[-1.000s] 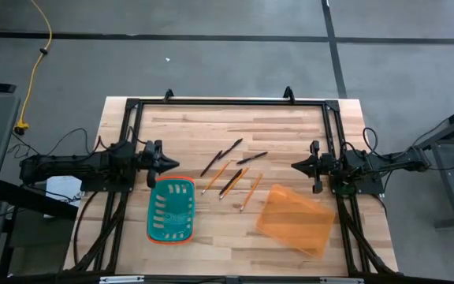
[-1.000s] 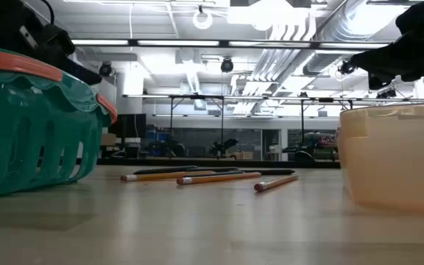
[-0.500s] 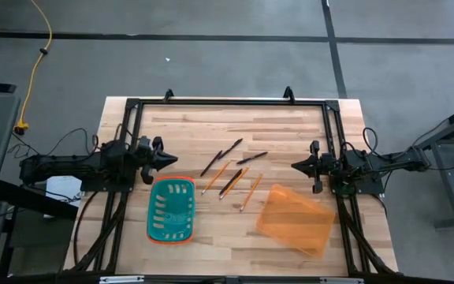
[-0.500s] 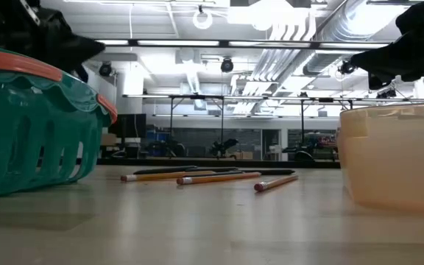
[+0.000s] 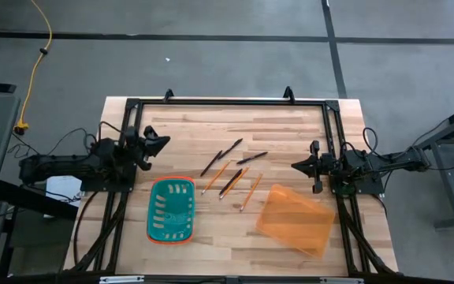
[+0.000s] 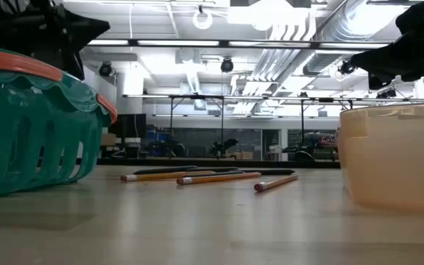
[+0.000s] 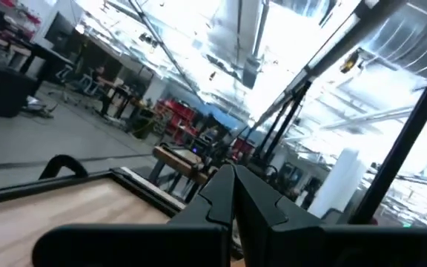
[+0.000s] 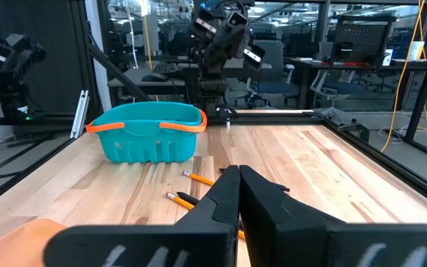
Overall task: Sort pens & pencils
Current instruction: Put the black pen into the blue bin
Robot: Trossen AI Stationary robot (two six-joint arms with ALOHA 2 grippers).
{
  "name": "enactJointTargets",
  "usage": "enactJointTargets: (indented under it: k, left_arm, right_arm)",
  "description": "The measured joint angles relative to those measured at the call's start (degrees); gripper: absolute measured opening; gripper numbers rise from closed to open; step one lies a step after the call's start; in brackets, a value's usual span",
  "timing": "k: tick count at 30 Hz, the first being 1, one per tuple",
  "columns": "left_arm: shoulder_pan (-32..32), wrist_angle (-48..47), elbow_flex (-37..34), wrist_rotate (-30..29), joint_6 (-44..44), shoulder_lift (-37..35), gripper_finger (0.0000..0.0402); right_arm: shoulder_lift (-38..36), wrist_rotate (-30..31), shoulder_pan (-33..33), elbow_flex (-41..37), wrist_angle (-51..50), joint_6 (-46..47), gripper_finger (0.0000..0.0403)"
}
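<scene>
Wood surface point(image 5: 290, 126): pens point(image 5: 232, 154) and pencils point(image 5: 235, 183) mid-surface, both tools closed and empty.
Sticks lie slanted along 1–7 o'clock; left tool point(image 5: 161, 142) has them at 4 o'clock, right tool point(image 5: 295, 166) at 9 o'clock and somewhat nearer.

Right gripper point(image 8: 237, 174) fingers pressed together in foreground over wooden table point(image 8: 302, 170). Two pencils point(image 8: 199, 179) visible just beyond fingertips. Teal basket point(image 8: 148, 131) with orange rim farther off. Left arm's gripper point(image 8: 224, 33) raised behind basket. Orange bin corner point(image 8: 21, 233) near.
</scene>
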Motion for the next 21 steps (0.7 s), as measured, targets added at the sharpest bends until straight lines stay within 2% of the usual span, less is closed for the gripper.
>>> enactJointTargets:
  k: [4,9,17,21]
  left_arm:
    - [-0.02,-1.9,5.16,1.52,-0.52,6.38,0.0001]
    - [-0.02,-6.99,12.92,4.32,-1.37,19.95,0.0001]
    - [0.0,-20.78,25.91,7.19,-1.03,41.98,0.0001]
    - [0.0,-30.79,34.0,8.05,-0.82,51.27,0.0001]
  right_arm:
    - [-0.01,0.0,-0.01,0.0,0.0,0.0,0.0]
    - [-0.01,0.02,-0.01,0.0,0.01,0.0,0.0]
    - [0.0,0.02,0.01,0.0,0.01,0.0,0.0]
    - [-0.01,0.13,-0.01,0.0,0.01,0.0,0.0]
